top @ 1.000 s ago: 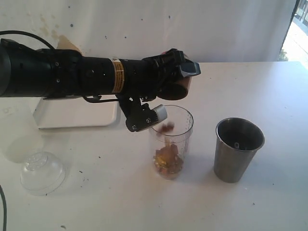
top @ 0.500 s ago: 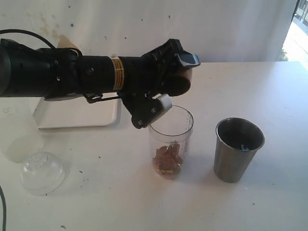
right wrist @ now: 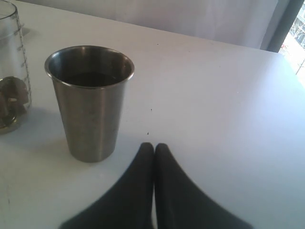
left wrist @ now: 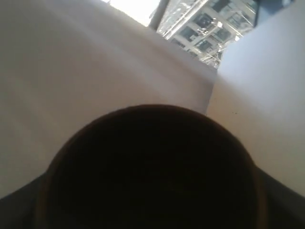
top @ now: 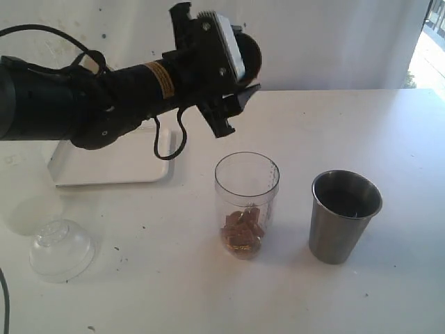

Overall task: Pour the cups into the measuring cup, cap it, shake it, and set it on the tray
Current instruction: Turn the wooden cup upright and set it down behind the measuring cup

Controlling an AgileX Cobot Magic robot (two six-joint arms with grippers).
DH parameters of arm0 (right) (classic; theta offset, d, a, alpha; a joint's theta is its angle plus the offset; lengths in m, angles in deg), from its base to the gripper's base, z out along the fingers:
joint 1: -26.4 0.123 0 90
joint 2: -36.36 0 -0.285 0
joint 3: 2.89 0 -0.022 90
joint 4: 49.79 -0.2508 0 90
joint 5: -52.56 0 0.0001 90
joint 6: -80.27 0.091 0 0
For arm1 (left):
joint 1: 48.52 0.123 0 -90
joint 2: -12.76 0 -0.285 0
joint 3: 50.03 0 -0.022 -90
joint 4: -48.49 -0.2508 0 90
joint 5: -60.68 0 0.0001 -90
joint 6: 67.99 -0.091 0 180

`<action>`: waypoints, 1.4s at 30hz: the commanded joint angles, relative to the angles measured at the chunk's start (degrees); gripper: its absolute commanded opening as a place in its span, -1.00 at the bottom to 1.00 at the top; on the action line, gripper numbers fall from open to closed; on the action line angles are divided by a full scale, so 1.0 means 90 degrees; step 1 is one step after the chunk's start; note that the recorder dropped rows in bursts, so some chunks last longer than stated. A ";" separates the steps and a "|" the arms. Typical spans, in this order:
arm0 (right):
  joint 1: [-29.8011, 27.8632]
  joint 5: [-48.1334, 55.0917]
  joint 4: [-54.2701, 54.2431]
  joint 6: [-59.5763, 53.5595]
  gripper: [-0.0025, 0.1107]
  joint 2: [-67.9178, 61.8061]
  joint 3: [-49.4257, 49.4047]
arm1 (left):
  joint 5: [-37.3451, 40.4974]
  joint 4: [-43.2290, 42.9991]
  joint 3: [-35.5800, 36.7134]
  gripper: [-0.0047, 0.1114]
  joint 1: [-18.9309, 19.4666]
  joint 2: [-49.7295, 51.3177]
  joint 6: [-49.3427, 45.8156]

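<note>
Left gripper [top: 240,76] clamps the light, rigid wooden cup [top: 252,56], raised clear of the measuring cup [top: 247,202] below it; the steel cup [right wrist: 90,100], just ahead of the closed, empty right gripper [right wrist: 154,148], looks smooth, slippery and best gripped mid-wall.

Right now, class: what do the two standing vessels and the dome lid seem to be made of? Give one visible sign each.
The measuring cup: likely clear plastic; brown pieces show through its marked wall. The steel tumbler: metal, probably brushed stainless steel; dull grey sheen. The cap: seemingly clear glossy plastic; the table shows through it.
</note>
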 commanded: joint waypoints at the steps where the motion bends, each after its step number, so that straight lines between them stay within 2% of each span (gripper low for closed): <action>1: -0.0012 -0.0046 0.0046 0.0019 -0.96 -0.0003 -0.0002 | 0.0019 0.2373 -0.0020 -0.92 0.0064 -0.0072 0.1098; 5: -0.0012 -0.0046 0.0046 0.0019 -0.96 -0.0003 -0.0002 | 0.0297 0.2553 -0.0069 -0.92 0.0454 0.0153 0.2599; 7: -0.0012 -0.0046 0.0046 0.0019 -0.96 -0.0003 -0.0002 | 0.0705 0.2375 -0.0263 -0.92 0.0731 0.0379 0.3448; 11: -0.0012 -0.0046 0.0046 0.0019 -0.96 -0.0003 -0.0002 | 0.1175 0.1195 -0.0684 -0.92 0.1062 0.0843 0.4767; 16: -0.0012 -0.0046 0.0046 0.0019 -0.96 -0.0003 -0.0002 | 0.0703 -0.0359 -0.0852 -0.92 0.1112 0.1345 0.5974; 21: -0.0012 -0.0046 0.0046 0.0019 -0.96 -0.0003 -0.0002 | 0.0096 -0.0567 -0.0852 -0.92 0.1112 0.1778 0.6012; 29: -0.0012 -0.0046 0.0046 0.0019 -0.96 -0.0003 -0.0002 | 0.0057 -0.0567 -0.0852 -0.92 0.1112 0.2246 0.6012; 34: -0.0012 -0.0046 0.0046 0.0019 -0.96 -0.0003 -0.0002 | -0.0260 -0.0567 -0.0852 -0.92 0.1112 0.2516 0.6012; 42: -0.0012 -0.0046 0.0046 0.0019 -0.96 -0.0003 -0.0002 | -0.0372 -0.1133 -0.0852 -0.92 0.1112 0.2749 0.5937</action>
